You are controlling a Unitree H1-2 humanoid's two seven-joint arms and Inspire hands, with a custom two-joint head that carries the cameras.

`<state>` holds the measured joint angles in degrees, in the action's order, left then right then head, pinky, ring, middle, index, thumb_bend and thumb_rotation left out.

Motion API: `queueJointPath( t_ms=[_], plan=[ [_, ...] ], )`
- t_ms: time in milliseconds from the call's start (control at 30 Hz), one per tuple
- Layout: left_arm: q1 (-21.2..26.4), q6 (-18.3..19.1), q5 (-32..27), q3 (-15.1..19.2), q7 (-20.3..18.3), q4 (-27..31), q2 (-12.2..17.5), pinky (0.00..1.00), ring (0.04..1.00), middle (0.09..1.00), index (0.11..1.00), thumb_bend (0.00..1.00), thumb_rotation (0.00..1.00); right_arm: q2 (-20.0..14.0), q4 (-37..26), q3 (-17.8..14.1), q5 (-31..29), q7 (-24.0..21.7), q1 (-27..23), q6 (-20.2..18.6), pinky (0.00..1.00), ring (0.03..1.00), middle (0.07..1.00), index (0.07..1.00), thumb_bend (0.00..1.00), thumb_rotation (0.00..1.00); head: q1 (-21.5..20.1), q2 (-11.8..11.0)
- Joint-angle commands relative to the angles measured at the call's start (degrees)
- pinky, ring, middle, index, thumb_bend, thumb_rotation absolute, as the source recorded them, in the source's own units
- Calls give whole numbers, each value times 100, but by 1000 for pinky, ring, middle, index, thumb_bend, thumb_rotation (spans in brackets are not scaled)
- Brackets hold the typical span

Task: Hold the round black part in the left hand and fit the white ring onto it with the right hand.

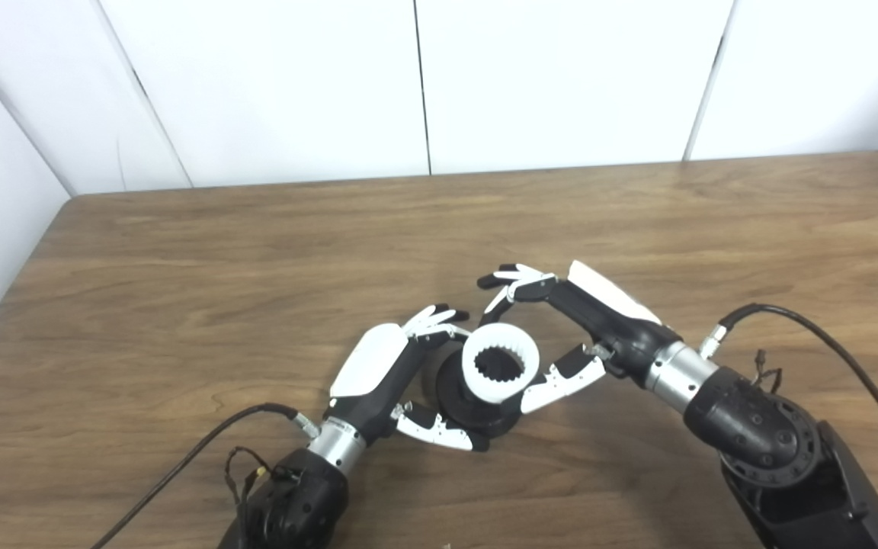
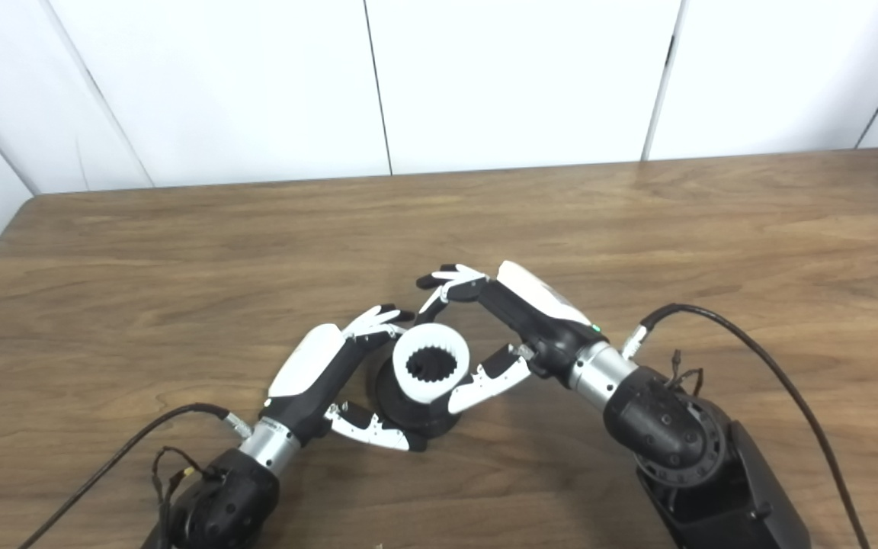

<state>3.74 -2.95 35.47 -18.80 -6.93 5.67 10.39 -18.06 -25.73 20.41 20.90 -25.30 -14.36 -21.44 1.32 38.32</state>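
Observation:
My left hand (image 1: 378, 374) is shut on the round black part (image 1: 456, 395), fingers curled over its far side and thumb under its near edge, holding it tilted just above the table. The white ring (image 1: 501, 334), toothed on its inside, is held by my right hand over the black part's face. My right hand (image 1: 599, 313) stands to the right of the ring with its fingers spread. Its thumb lies by the ring's lower right edge, while a finger reaches round to the ring's far edge. The black part's underside is hidden.
The wooden table (image 1: 256, 252) runs back to white wall panels. Its left edge is in view. Black cables trail from both forearms, one (image 1: 828, 335) looping at the right and one (image 1: 195, 450) at the left.

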Motion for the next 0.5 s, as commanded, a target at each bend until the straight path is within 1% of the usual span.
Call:
queueJointPath(
  t_ms=[0, 100, 233, 467],
  plan=[
    [94, 10, 150, -22, 6, 60, 62, 863, 953, 890, 590, 838, 214, 84, -150, 5, 21, -1, -167, 84, 871, 967, 876, 489, 525, 152, 0, 0],
    [92, -10, 164, -23, 35, 72, 49, 846, 946, 884, 583, 843, 196, 113, -103, 41, 36, 6, -180, 101, 873, 970, 876, 488, 525, 152, 23, 14],
    [74, -30, 136, -24, 62, 78, 42, 847, 945, 884, 577, 843, 173, 140, 3, 80, 105, 17, -211, 124, 861, 970, 878, 488, 525, 152, 46, -6],
    [21, -13, 155, -15, 88, 100, 48, 849, 946, 888, 572, 841, 189, 216, 140, 92, 134, 71, -214, 197, 876, 973, 878, 488, 525, 153, 67, -50]
  ],
)
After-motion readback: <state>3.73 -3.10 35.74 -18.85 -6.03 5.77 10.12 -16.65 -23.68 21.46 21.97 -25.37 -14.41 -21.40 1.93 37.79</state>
